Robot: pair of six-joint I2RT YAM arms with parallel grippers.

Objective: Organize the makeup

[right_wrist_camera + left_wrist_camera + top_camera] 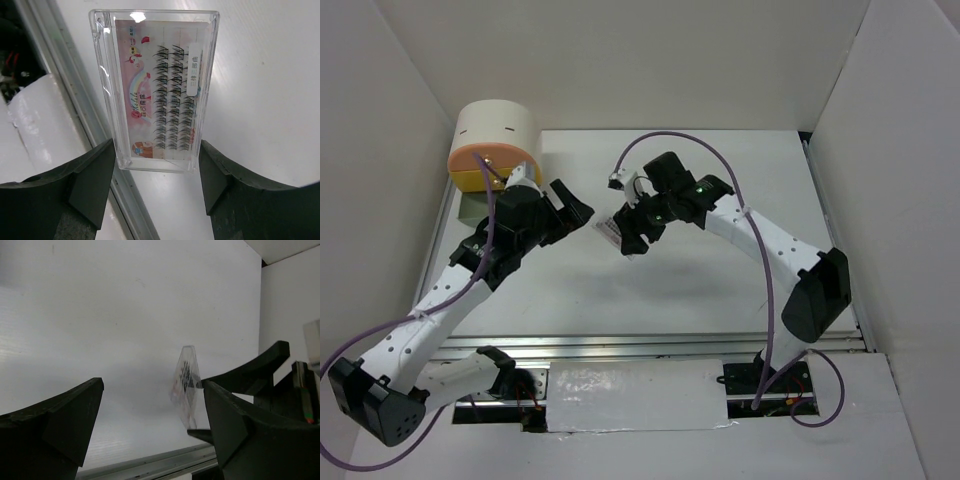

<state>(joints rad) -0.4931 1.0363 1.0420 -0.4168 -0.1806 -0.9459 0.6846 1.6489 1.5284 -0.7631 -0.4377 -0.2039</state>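
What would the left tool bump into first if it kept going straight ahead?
Probably the clear false-eyelash case that the right tool holds up; it shows right ahead of the open left tool. Depth is unclear, so it might just miss.

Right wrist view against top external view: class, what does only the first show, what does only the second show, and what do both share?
Only the right wrist view shows the detail of the clear case: rows of black lashes on a pink printed card. Only the top external view shows the cream, pink and yellow drawer box at the far left and the left gripper, open and holding nothing. Both show the right gripper clamped on the case's sides over the white table.
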